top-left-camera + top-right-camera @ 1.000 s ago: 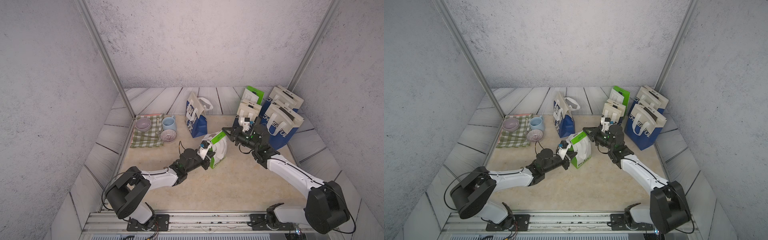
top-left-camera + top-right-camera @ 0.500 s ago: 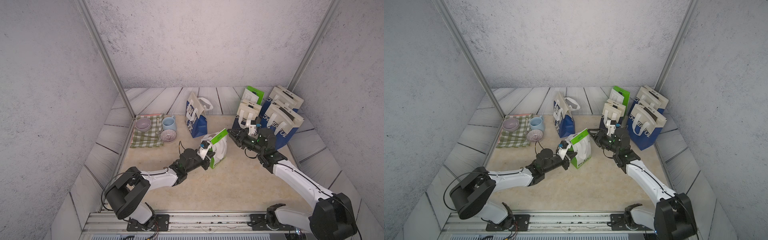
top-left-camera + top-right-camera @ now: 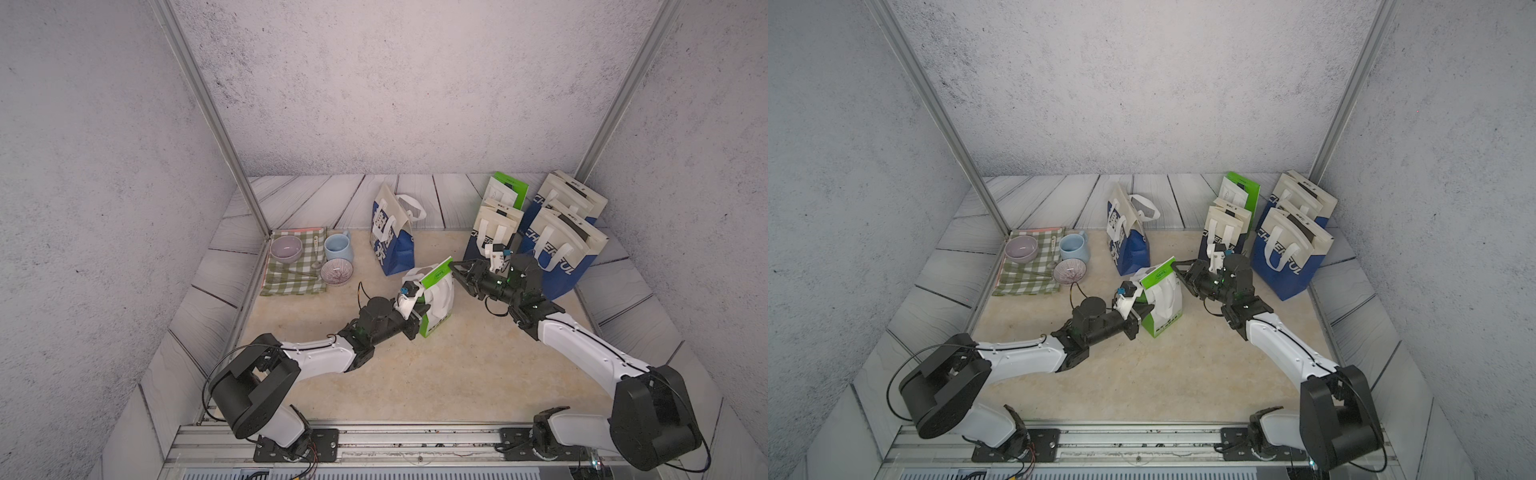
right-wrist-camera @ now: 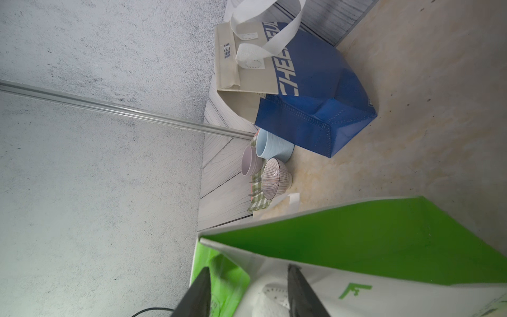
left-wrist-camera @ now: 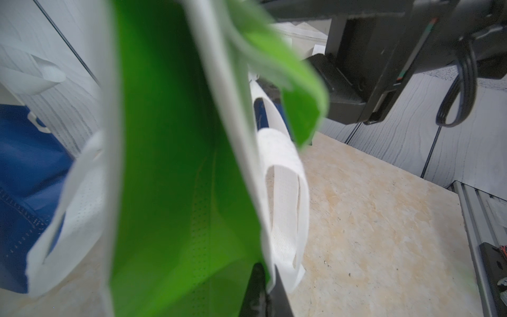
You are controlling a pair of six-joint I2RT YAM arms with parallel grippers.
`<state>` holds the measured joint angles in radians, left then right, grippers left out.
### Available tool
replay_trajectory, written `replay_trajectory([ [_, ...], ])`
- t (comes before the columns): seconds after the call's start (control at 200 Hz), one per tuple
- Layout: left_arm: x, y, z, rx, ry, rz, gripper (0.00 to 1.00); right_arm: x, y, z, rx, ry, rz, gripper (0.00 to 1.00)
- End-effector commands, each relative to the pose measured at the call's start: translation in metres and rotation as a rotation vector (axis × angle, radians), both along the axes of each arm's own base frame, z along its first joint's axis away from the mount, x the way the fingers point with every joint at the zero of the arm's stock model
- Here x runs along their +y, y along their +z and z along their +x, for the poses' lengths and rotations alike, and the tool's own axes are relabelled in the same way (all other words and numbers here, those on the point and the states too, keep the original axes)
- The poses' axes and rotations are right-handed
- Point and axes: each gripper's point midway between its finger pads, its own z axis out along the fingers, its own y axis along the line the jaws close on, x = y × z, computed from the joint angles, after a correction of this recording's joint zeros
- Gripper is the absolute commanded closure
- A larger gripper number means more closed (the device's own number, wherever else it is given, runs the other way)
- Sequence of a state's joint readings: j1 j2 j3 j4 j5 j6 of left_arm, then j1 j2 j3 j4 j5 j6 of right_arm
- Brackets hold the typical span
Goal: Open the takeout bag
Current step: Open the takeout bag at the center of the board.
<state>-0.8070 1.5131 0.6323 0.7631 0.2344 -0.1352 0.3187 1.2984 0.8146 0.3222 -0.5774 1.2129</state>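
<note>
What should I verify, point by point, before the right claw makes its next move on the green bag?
1. Left claw shut on green bag wall: ok.
2. Right claw open: ok.
3. Bag rim between the right claw's fingers: cannot tell.
4. Bag mouth spread wide: not ok, only a narrow gap.
5. Right arm clear of the blue bags behind it: cannot tell.

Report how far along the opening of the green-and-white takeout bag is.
Done: the left tool is shut on one wall of the green-and-white fabric takeout bag. In hand: the right tool, jaws apart, is at the far end of the same white wall without gripping it. Left: close on the opposite wall and pull the two sides apart; the mouth looks only partly spread.
</note>
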Motion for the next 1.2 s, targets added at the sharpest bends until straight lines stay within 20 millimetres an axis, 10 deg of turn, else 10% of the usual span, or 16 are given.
replay_trajectory([
  [0.0, -0.001, -0.002, -0.001, 0.003, -0.015, 0.008, 1.00, 0.007, 0.030, 0.000, -0.070, 0.032, 0.044, 0.55],
  [1.191, -0.001, -0.005, 0.000, 0.011, -0.018, 0.017, 1.00, 0.012, 0.053, 0.003, -0.083, 0.042, 0.109, 1.00],
])
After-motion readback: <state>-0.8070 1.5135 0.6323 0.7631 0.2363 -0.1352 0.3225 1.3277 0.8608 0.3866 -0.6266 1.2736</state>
